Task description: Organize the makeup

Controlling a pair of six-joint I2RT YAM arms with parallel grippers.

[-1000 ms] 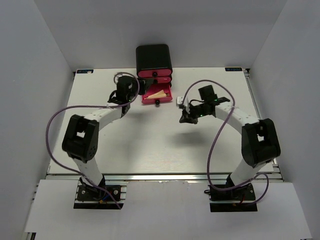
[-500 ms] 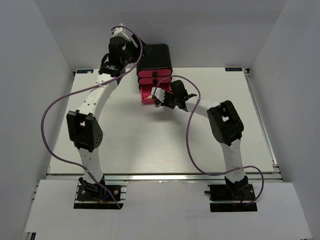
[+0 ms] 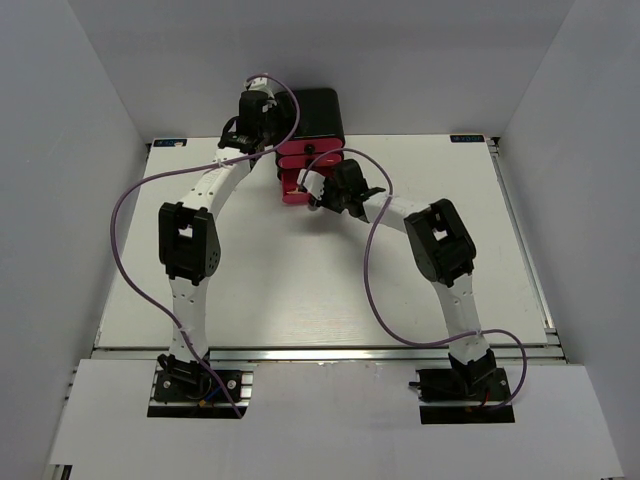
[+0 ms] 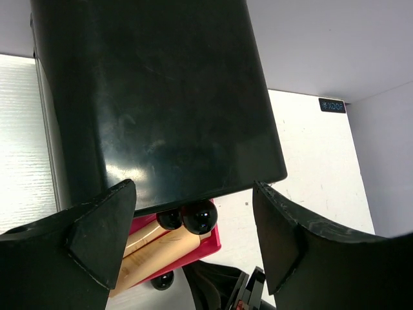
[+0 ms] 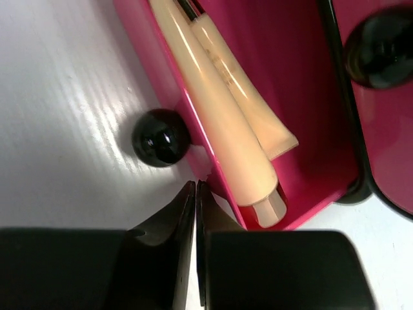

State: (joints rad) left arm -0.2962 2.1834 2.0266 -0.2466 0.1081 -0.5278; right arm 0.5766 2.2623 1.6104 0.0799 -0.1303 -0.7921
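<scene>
- L hand [image 4: 195, 187]: fingers [image 4: 97, 226] spread wide, gripping nothing. It hangs over the lid of the black box [image 4: 161, 97], w/ the lid's front edge running btw the two fingers.
- Top view: L arm is stretched far out, w/ its hand at the box's L side.
- Black box sits at the far edge of the desk [image 3: 300, 290], abt mid-width, w/ pink drawers stacked in its front.
- Bottom drawer [image 5: 303, 97] is pulled out toward the arms; the drawer above it sits further in.
- Makeup in view: a beige stick [image 5: 219, 129] and a beige tube [image 5: 248, 97]. Both lie inside the bottom drawer, side by side and touching, slanted across its floor.
- Stick's capped end is right by the drawer's front wall; the tube's flat crimped end lies just beside it.
- R hand [image 5: 195, 187]: fingers pressed together w/ only a hairline slit, holding nothing.
- R hand tips are at the outside of the drawer's front wall, just beside its round black knob [image 5: 161, 137]. Can't tell if they touch the wall.
- Upper knob [image 5: 381, 55], on the drawer above, shows at the R edge of the R wrist view.
- L wrist view: two black knobs peek out under the box's front edge, w/ the beige pieces in the pink drawer below them.
</scene>
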